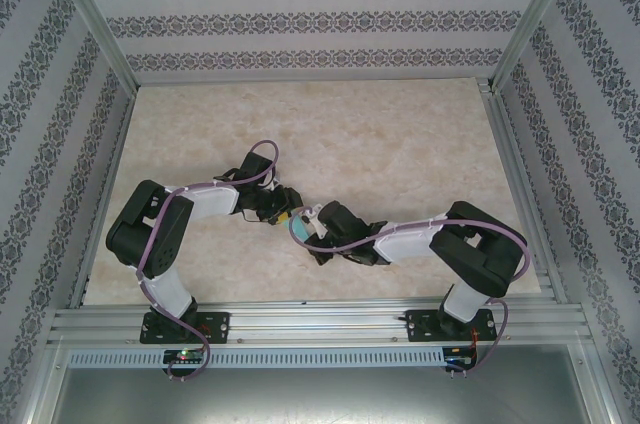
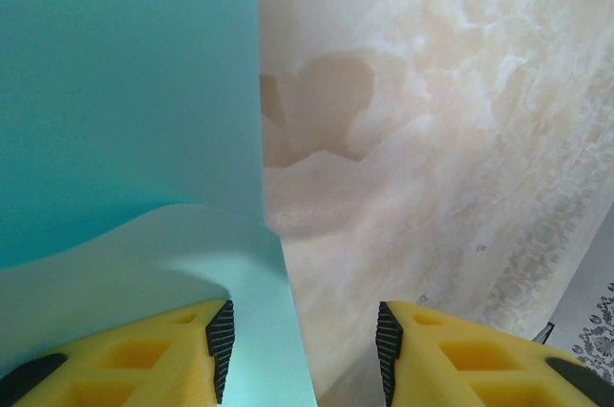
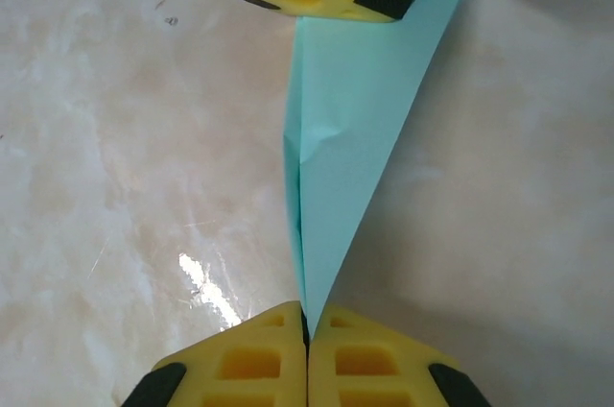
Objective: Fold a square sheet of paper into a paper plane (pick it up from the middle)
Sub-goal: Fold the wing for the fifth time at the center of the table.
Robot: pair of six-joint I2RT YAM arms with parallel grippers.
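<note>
Right gripper: yellow block fingers with hollow cells, pressed flat together and pinching the sharp tip of the paper plane. Table: glossy cream top with a marble pattern. Paper plane: thin matte turquoise, a tapering wedge with a slightly crumpled centre crease, spanning both grippers near the table's middle. Left gripper: fingers spread, black ribbed pads, the paper's wide end curling beneath one finger.

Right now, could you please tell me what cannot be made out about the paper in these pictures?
- Top external: the turquoise paper is mostly hidden by both wrists; its shape is unreadable.
- Left wrist: the picture's left edge cuts it off, beside the left end effector.
- Right wrist: its tip vanishes inside the shut right end effector.
</note>
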